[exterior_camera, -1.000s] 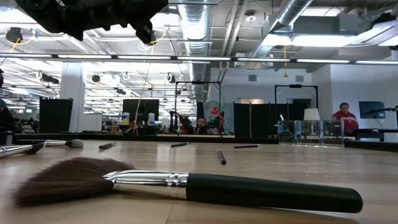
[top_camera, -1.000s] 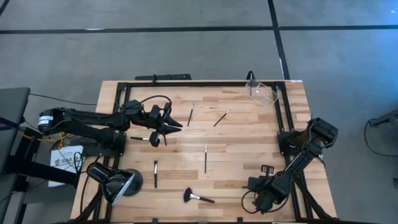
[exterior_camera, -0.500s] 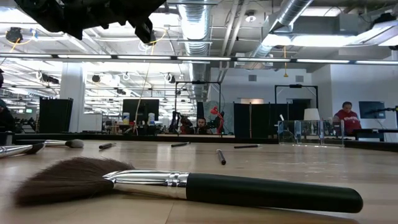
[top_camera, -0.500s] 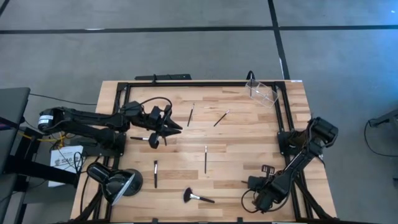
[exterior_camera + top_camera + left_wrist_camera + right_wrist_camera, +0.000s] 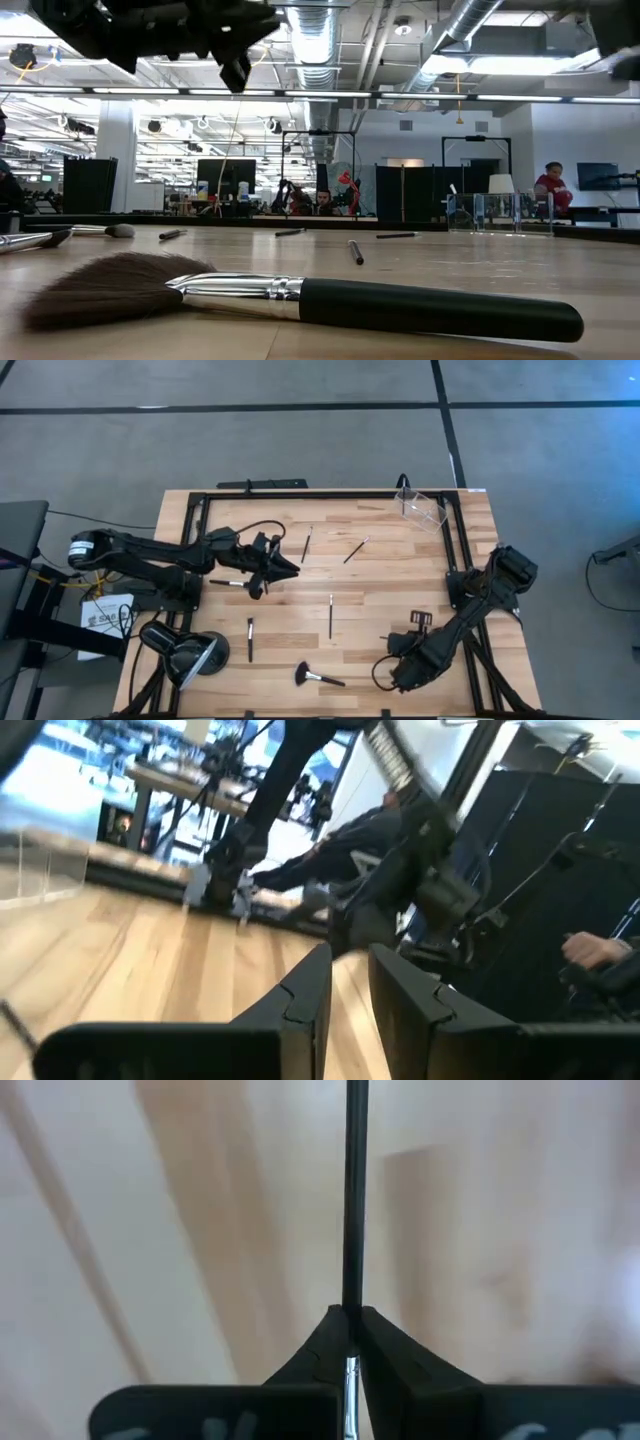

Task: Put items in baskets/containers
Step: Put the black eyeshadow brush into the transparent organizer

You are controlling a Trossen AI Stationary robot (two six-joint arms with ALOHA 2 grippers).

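Note:
My right gripper is shut on a thin dark brush near the table's front right. My left gripper hangs level above the table's left middle, its fingers a narrow gap apart with nothing between them. Thin brushes lie flat on the wood, and one lies under the left arm. A fluffy-headed brush lies near the front edge. The clear container stands at the far right corner. My right gripper pinches the thin brush between its two fingertips, close to the silver ferrule that shows between them. The fingers point steeply down. The dark handle runs straight out beyond the fingertips; whether its far end rests on the wood, I cannot tell.
A black dome-shaped lamp sits at the front left corner. A black metal frame runs along the table's far edge and sides. People sit in the room beyond the table.
My right gripper has risen and swung toward the table's left, away from the front right corner. My left gripper has rolled a little about its own line and edged toward the table's middle. The brushes lying on the table have kept their places.

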